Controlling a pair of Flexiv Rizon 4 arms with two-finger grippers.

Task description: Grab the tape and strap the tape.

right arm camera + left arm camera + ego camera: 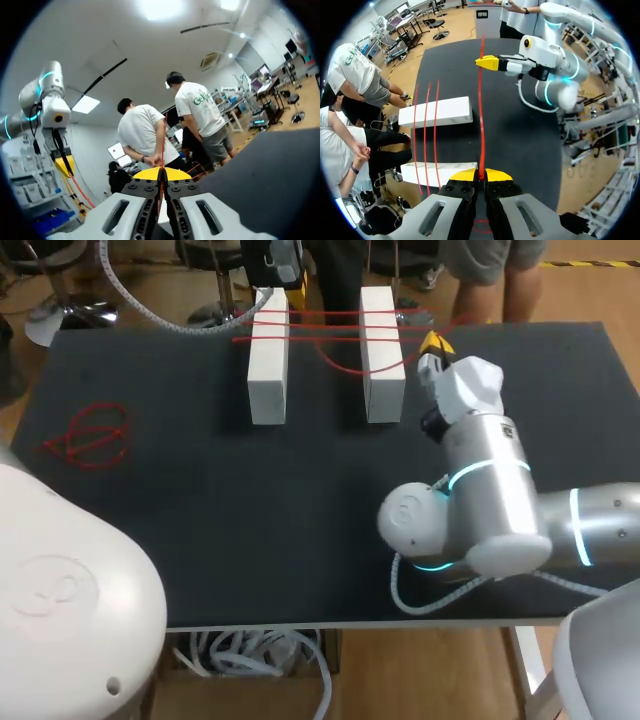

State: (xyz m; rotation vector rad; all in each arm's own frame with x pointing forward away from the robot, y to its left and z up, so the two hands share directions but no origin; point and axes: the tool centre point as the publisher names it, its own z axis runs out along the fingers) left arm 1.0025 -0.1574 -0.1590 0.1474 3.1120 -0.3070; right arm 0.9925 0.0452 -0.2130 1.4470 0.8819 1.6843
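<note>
You have the red tape [481, 115] pinched at both ends. Your left end effector [480, 174] is clenched on it at the far edge of the bench [200, 520], by the far end of the left-hand white block [268, 365]. Your right end effector [160, 173] is clenched on it just beside the right-hand white block [381, 360]. The held strand runs between the two grips close to the blocks' ends, alongside several strands already laid across both blocks.

One curve of tape sags between the blocks, so I judge tension to be the thing to watch. Draw the two grips apart evenly until the strand is straight. Then lay it over both blocks parallel to the others, without crossing them. Pull gently, because the blocks look light and could tip or slide. Leave the loose red tangle [90, 435] alone.
</note>
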